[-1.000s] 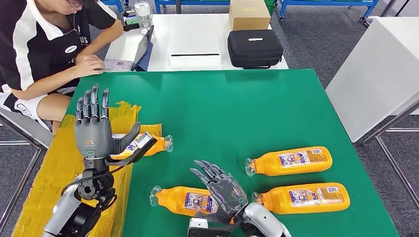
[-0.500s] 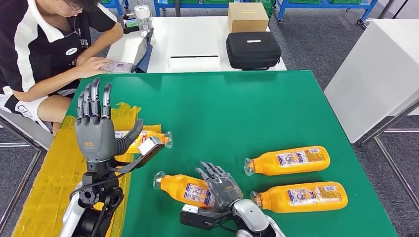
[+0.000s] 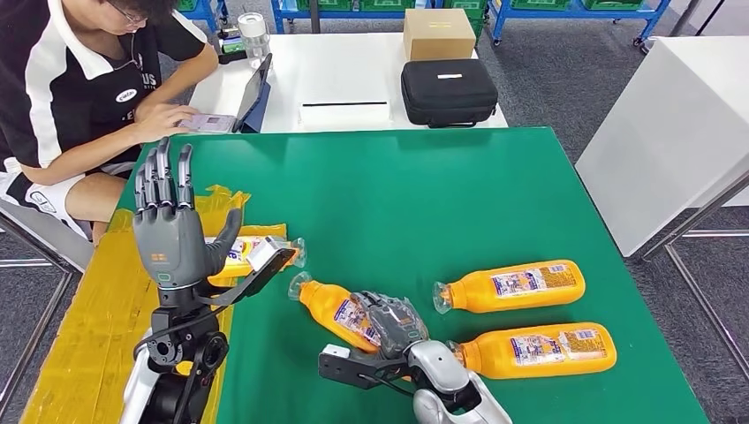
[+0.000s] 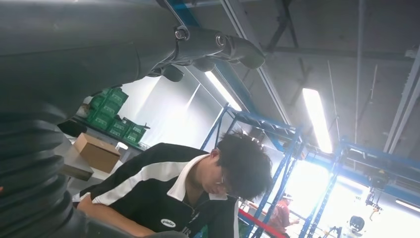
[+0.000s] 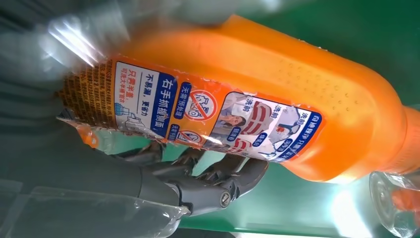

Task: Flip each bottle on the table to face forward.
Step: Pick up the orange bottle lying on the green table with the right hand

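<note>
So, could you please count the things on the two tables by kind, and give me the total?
Orange bottles: 4
Black cases: 1
Cardboard boxes: 1
Tablets: 1
Clear jars: 1
Total: 8

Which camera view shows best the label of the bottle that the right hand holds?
The right wrist view: the label is close, and its printing shows clearly. In the head view the right hand covers part of the bottle, and the label is small. The left wrist view looks elsewhere.
</note>
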`<state>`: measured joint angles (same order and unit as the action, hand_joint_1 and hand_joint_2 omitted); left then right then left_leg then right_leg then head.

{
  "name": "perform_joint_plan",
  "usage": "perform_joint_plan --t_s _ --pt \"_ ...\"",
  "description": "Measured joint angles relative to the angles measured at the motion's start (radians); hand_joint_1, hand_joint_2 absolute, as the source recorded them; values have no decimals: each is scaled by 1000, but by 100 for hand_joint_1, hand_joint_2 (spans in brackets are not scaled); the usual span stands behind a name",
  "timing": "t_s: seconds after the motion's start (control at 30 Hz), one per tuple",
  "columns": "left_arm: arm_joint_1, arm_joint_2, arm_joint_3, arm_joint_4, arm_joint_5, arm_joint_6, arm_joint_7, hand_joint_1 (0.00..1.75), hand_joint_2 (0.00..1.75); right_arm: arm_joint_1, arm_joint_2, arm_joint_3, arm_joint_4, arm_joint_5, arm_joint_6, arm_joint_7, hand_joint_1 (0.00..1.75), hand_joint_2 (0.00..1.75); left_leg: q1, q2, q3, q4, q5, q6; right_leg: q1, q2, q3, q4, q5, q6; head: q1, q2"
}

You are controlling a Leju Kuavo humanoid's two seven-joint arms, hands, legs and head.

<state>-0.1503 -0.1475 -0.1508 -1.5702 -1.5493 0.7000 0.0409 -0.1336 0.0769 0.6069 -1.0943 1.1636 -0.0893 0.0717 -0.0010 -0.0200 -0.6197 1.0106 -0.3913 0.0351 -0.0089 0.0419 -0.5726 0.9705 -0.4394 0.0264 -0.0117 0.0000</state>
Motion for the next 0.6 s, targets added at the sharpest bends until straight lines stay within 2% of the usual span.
perform_joint_plan --t_s 0.5,0.6 --pt "3 -7 5 0 0 0 0 0 175 -9 10 -11 17 0 0 0 145 175 2 0 0 0 1 0 2 0 0 0 1 -1 0 0" --pt "3 -7 6 0 0 0 0 0 175 -10 11 -12 18 0 0 0 166 175 2 0 0 0 1 0 2 0 1 0 1 -1 0 0"
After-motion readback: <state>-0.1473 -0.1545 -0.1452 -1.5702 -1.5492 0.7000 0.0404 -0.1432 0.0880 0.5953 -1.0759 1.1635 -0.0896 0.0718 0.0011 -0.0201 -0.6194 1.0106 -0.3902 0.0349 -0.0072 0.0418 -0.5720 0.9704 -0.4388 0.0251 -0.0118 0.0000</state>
